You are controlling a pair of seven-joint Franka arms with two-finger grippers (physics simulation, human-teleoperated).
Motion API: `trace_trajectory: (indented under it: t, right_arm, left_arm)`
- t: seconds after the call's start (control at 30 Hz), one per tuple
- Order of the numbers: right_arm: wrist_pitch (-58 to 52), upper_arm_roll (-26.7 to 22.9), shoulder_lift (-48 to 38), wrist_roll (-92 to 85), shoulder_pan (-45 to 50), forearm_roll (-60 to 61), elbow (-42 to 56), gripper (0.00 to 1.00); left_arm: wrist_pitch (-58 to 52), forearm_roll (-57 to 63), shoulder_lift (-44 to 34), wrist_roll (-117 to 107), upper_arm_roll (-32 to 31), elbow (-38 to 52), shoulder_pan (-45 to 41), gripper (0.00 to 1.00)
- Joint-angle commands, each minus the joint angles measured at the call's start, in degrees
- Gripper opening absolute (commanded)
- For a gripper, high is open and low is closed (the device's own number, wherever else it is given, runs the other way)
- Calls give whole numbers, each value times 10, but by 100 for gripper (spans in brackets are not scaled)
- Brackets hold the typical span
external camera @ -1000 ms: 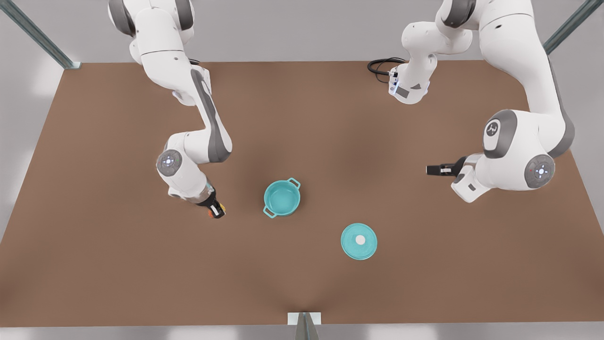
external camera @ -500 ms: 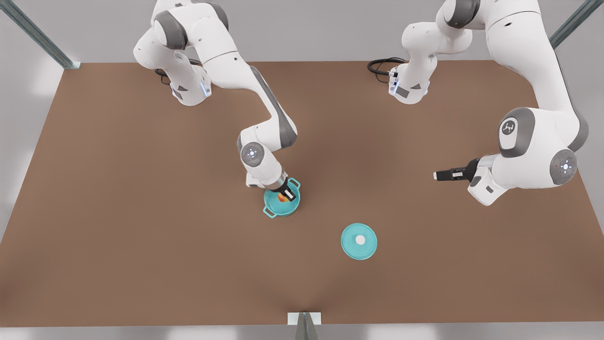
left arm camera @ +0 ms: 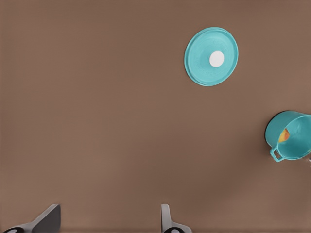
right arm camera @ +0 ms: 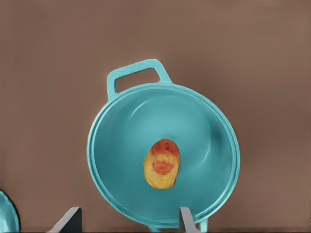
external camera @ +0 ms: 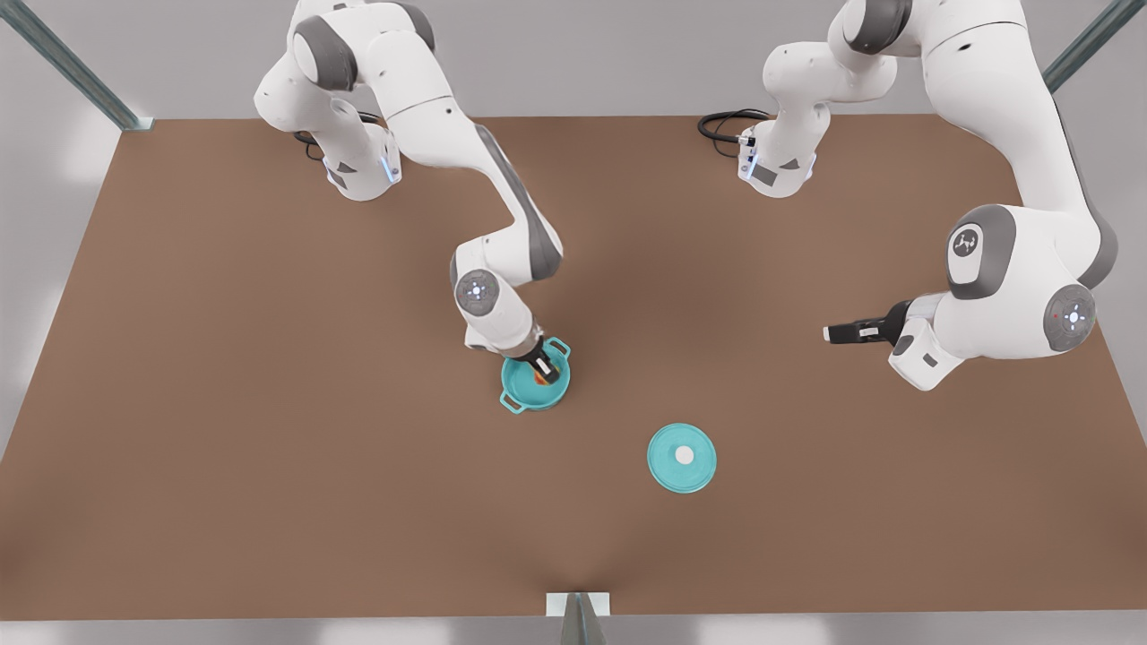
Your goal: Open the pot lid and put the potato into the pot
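Brown table (external camera: pixel 224 448) was flat & matte, w/ a plain, even surface. Grey floor showed past its far edge and along both sides. Two grey-green metal struts ran diagonally in at the far corners: one (external camera: pixel 67 63) at the front view's left, meeting the table corner, another (external camera: pixel 1080 45) at the front view's right. Coiled black cable (external camera: pixel 721 124) lay on the table near the far edge, right of centre in the front view. Small pale bracket (external camera: pixel 578 605) w/ a grey upright sat at the middle of the near edge. Same brown tabletop (left arm camera: pixel 97 121) in the left wrist view.
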Motion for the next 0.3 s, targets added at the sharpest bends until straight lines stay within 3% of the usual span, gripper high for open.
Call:
trace_trajectory:
  t: [0.0, 0.03, 0.07, 0.13, 0.2, 0.27]
  right_arm:
    - [-82, -35, -41, 23, -1, -73, 1, 100]
    - [-172, -87, -90, -35, -1, -174, 3, 100]
    - [-261, -161, -118, -204, -2, -250, 4, 100]
    - [-304, -309, -153, -618, -21, -294, -39, 100]
    - [-162, -324, -233, -668, -71, -346, -143, 100]
    - [-154, -305, -251, -684, -69, -357, -164, 100]
  left_arm:
    - [0, 0, -1, -7, 0, 1, 0, 100]
    - [0, 0, -1, -7, 0, 1, 0, 100]
    - [0, 0, -1, -7, 0, 2, 0, 100]
    - [0, 8, 0, -2, 0, 9, 1, 100]
    - [18, 13, 6, -1, -1, 18, -6, 100]
    - [32, 84, 9, -1, 1, 20, -47, 100]
